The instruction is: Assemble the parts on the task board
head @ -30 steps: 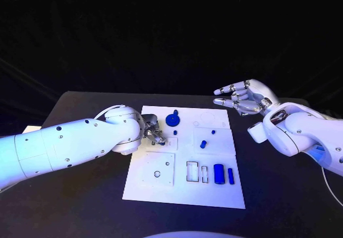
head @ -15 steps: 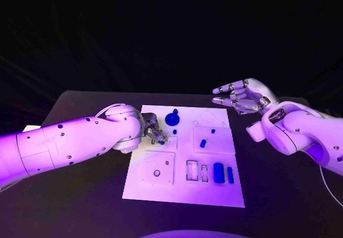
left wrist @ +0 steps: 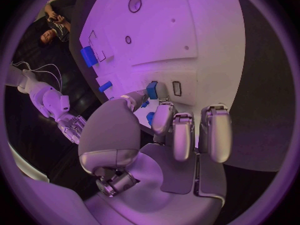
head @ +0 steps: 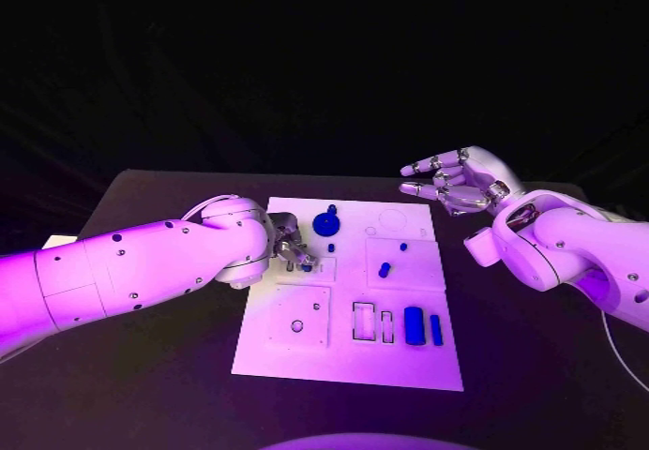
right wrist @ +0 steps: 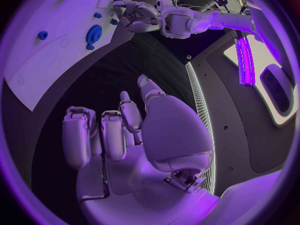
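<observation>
Left hand: silver many-fingered left hand (head: 287, 246) low over left-centre of frame, fingertips pinched on small blue block (left wrist: 152, 89) at a slot of the board; thumb and fingers closed round it in wrist view.
Right hand: silver right hand (head: 458, 184) raised at upper right of frame, off the board's far corner, fingers spread, holding nothing.
Board: white rectangular task board (head: 406, 366) in middle of frame on black table (head: 149, 375).
Seated, by the look of it: round blue knob-like disc (head: 326, 223) upper centre of board; small blue peg (head: 384, 271) on right-hand panel; two upright blue bars (head: 414, 328) lower right.
Open: two rectangular slots (head: 364, 322) just left of the bars; round hole (head: 296, 327) on lower-left panel.
Progress: roughly midway, judged from filled against empty recesses; block under left hand not yet plainly seated, cannot tell how deep.
Left to do: finishing this insertion, then the empty slots.
</observation>
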Available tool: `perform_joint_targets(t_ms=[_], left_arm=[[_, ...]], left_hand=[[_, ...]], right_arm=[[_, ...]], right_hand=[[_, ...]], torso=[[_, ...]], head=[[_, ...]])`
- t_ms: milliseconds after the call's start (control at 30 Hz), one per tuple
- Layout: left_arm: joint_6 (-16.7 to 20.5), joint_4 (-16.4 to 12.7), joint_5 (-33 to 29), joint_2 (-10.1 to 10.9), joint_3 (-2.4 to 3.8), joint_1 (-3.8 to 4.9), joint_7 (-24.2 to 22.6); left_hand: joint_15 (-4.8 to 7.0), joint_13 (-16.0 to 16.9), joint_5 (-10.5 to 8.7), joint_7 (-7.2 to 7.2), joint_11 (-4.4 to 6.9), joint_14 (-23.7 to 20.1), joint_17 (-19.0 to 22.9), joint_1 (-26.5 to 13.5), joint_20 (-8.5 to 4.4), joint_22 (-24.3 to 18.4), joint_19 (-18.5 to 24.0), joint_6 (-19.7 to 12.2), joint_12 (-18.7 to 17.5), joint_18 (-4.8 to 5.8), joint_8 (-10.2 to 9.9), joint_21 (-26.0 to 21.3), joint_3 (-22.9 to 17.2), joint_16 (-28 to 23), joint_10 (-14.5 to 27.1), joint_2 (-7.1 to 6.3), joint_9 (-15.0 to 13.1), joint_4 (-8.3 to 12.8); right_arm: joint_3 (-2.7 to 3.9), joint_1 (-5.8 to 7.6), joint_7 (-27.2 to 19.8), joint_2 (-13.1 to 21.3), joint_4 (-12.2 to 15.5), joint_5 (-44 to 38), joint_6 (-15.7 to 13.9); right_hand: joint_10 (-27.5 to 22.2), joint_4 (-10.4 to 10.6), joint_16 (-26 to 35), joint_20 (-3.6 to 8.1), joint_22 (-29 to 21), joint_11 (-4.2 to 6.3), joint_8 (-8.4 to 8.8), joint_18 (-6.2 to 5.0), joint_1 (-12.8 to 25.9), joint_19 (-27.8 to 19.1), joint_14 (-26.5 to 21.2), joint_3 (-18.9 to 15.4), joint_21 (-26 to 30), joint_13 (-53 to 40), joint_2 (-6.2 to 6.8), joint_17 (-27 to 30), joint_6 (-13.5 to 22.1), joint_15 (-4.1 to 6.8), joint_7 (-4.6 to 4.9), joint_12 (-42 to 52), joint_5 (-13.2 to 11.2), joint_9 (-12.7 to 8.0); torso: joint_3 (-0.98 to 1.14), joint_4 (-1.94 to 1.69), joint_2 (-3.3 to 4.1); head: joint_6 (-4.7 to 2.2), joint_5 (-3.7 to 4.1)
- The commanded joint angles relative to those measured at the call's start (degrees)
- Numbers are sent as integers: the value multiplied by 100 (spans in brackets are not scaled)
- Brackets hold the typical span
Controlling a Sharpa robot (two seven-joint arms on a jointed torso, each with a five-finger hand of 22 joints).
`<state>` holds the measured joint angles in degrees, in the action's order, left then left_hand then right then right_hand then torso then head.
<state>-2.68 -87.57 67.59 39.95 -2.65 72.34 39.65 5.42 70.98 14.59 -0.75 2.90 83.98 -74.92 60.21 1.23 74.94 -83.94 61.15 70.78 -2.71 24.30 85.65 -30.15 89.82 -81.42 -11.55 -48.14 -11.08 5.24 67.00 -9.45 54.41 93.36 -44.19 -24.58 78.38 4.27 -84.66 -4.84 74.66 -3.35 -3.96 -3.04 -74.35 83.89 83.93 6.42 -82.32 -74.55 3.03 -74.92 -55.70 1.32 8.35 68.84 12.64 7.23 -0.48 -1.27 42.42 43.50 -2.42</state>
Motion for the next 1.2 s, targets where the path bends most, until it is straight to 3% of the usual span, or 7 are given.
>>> perform_joint_targets(t_ms=[33, 367, 467, 667, 967, 1200], left_arm=[[-91, -2, -80, -24, -25, -33, 197], [-169, 20, -95, -19, -24, -33, 223], [-183, 18, -96, -2, -23, -33, 226], [-146, 6, -97, 39, -14, -33, 235], [24, -77, -98, 140, 19, -33, 212], [174, -253, -527, 328, 207, 8, 69]], left_hand=[[39, 5, -1, 10, 14, 602, -1508, -84, -54, 850, -272, 48, 20, 114, 5, 30, 46, 18, -42, -3, -10, -19], [51, -36, 4, 39, 35, 602, -1508, -257, -70, 904, -301, 129, -8, 126, 79, 55, 648, 18, -52, -44, -124, -342], [64, -40, 14, 59, 51, 602, -1508, -209, -79, 920, -309, 157, -1, 129, 133, 61, 1141, 18, -64, 24, -194, -503], [72, -37, 9, 67, 58, 602, -1508, -242, -91, 944, -321, 151, 15, 133, 181, 68, 1878, 18, -76, 217, -274, -559], [76, -52, -1, 73, 63, 602, -1508, -356, -96, 954, -326, 150, 12, 134, 222, 68, 2327, 18, -78, 384, -329, -567], [59, -176, -3, 16, 22, 602, -1508, -422, -89, 786, -236, -37, -116, 93, 164, -57, 2822, 18, 25, 463, -345, -562]], right_arm=[[1, -3, -47, -3, 1, 15, 60], [1, -3, -70, 13, 9, 66, 68], [1, -3, -80, 13, 2, 114, 71], [1, -3, -91, 16, -1, 144, 69], [0, -3, -89, 15, -18, 152, 70], [-3, -5, -88, 2, -70, 156, 74]], right_hand=[[-29, 17, 25, 7, -22, 7, -9, -16, 13, -52, 391, -26, 31, 8, -45, -558, -37, -19, 2, -27, -25, 0], [-69, 64, 100, 5, -127, 2, 2, -36, 90, -97, 364, -85, 92, 62, -26, -450, -18, -22, 5, -91, 39, -7], [-103, 78, 158, 5, -217, 2, 6, -54, 111, -135, 343, -107, 145, 107, -23, -368, -8, -22, 5, -146, 89, -10], [-126, 100, 183, 5, -254, 1, 5, -60, 147, -150, 336, -140, 170, 139, -17, -339, -6, -21, 5, -185, 115, -11], [-143, 111, 209, 6, -296, 2, 5, -69, 164, -167, 328, -156, 196, 164, -17, -304, -4, -20, 4, -215, 127, -12], [-159, 110, 229, 7, -325, 5, 4, -74, 157, -178, 322, -158, 215, 185, -29, -281, -4, -18, 2, -240, 161, -12]], torso=[[-1, 3, 0], [0, -3, -3], [-6, -6, -6], [-5, -4, -3], [-8, -3, -4], [-8, -7, -10]], head=[[6, -1], [15, 13], [16, 16], [21, 15], [21, 20], [-14, 27]])
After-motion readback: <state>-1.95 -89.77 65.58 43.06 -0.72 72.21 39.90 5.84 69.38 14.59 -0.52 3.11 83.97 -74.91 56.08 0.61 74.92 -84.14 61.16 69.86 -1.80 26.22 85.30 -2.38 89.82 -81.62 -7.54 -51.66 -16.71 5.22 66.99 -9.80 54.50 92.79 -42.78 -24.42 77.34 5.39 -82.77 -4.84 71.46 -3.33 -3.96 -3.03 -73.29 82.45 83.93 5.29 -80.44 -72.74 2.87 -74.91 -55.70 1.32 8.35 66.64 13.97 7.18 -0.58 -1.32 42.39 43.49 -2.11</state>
